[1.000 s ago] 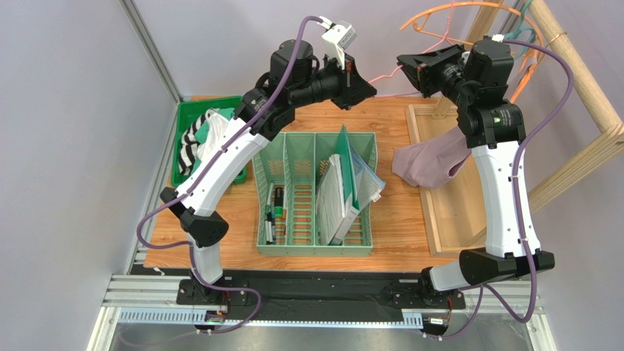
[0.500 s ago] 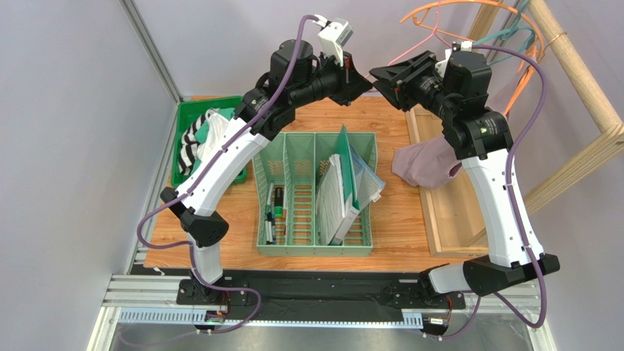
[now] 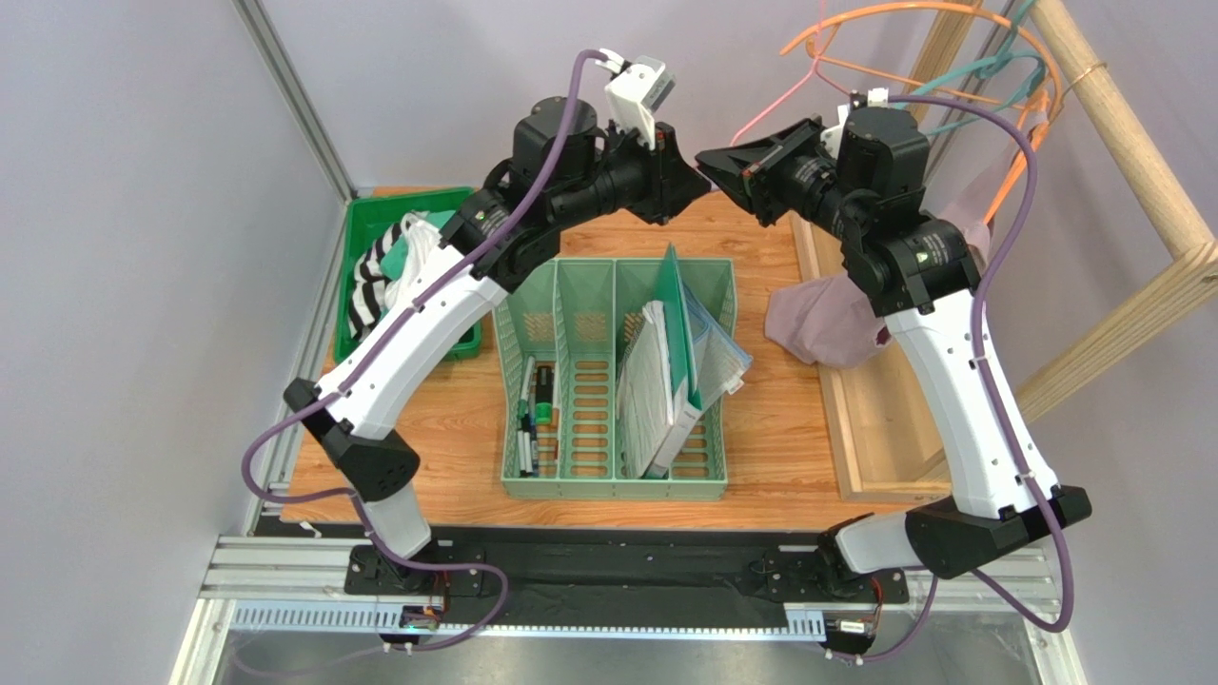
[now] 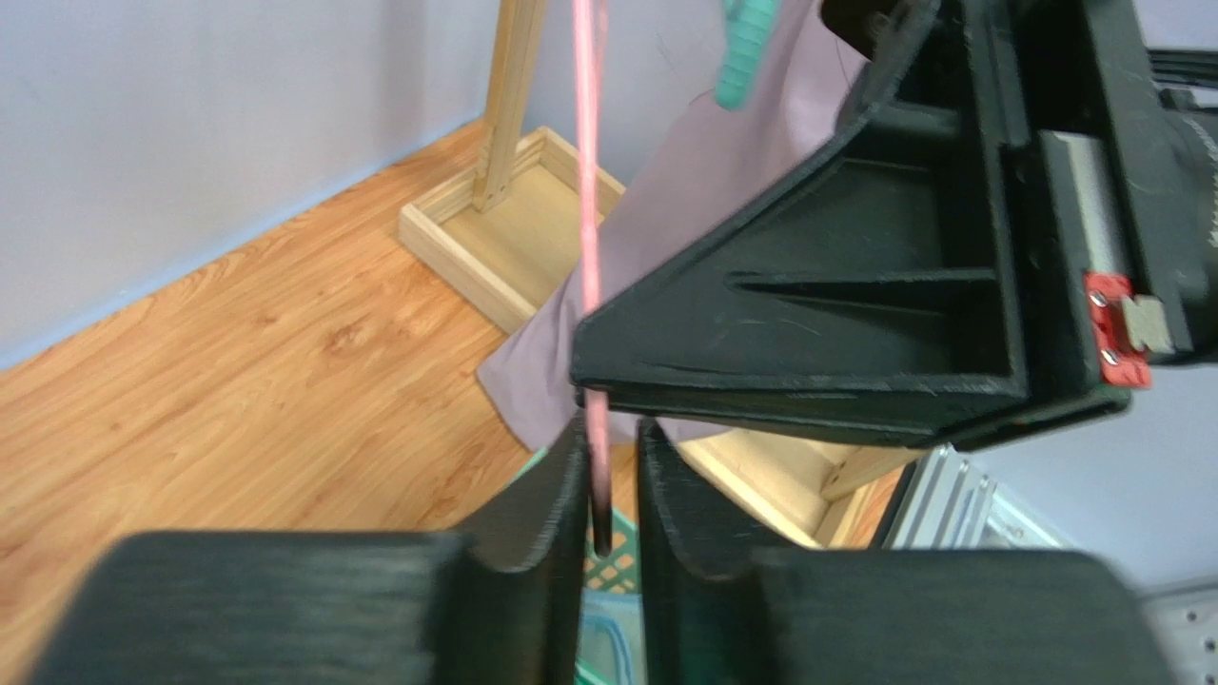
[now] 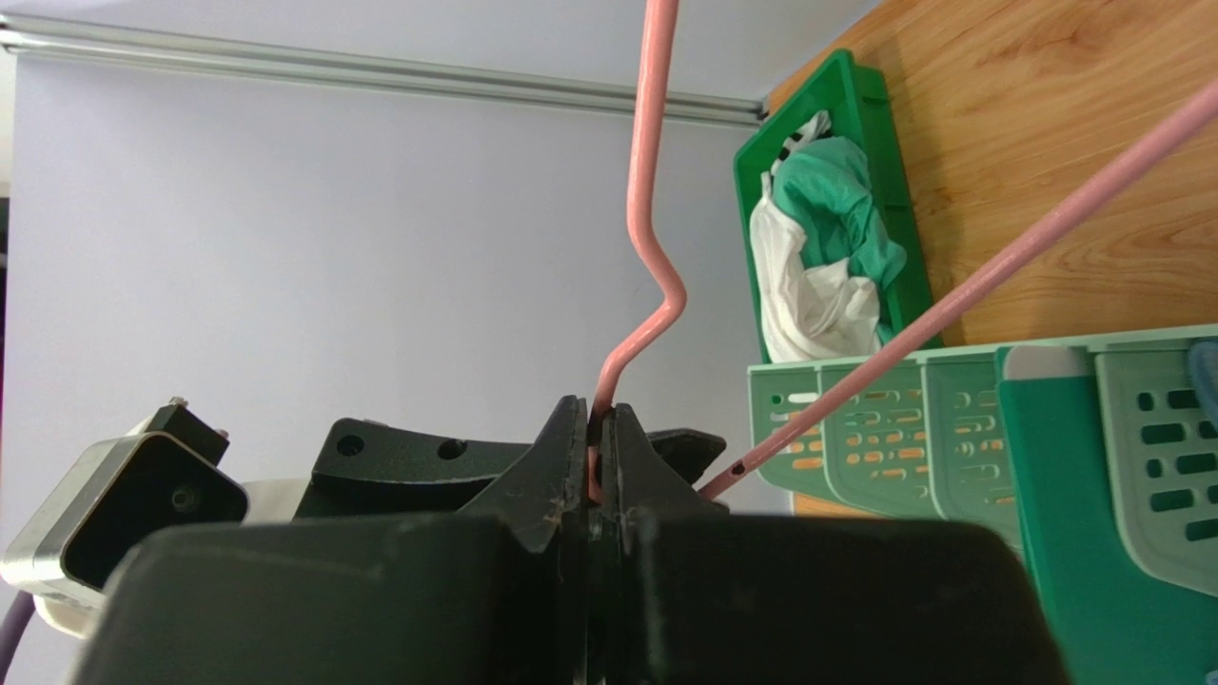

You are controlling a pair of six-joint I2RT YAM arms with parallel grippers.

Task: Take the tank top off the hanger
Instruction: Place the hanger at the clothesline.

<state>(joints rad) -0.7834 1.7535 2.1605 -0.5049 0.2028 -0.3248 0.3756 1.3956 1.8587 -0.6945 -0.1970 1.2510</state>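
Observation:
The pink wire hanger (image 3: 779, 103) is held high over the table's back, between the two arms. My right gripper (image 3: 708, 161) is shut on its wire, and the right wrist view shows the wire (image 5: 651, 171) pinched between that gripper's (image 5: 593, 417) fingertips. My left gripper (image 3: 684, 171) meets it tip to tip. In the left wrist view the left gripper's (image 4: 612, 443) jaws stand slightly apart, with the hanger's end (image 4: 586, 214) loose between them. The mauve tank top (image 3: 818, 321) hangs from the rack over the wooden base's edge, below and apart from the hanger, and also shows in the left wrist view (image 4: 686, 171).
A green slotted file organizer (image 3: 615, 378) with papers and pens stands mid-table. A green bin (image 3: 375, 214) of clothes sits at the back left. At the right a wooden rack (image 3: 1130, 143) carries orange and teal hangers over its flat base (image 3: 875, 414).
My right gripper swung left, opened, then closed on the pink hanger next to the left gripper. The left gripper's jaws parted a little, and that arm shifted slightly left and down.

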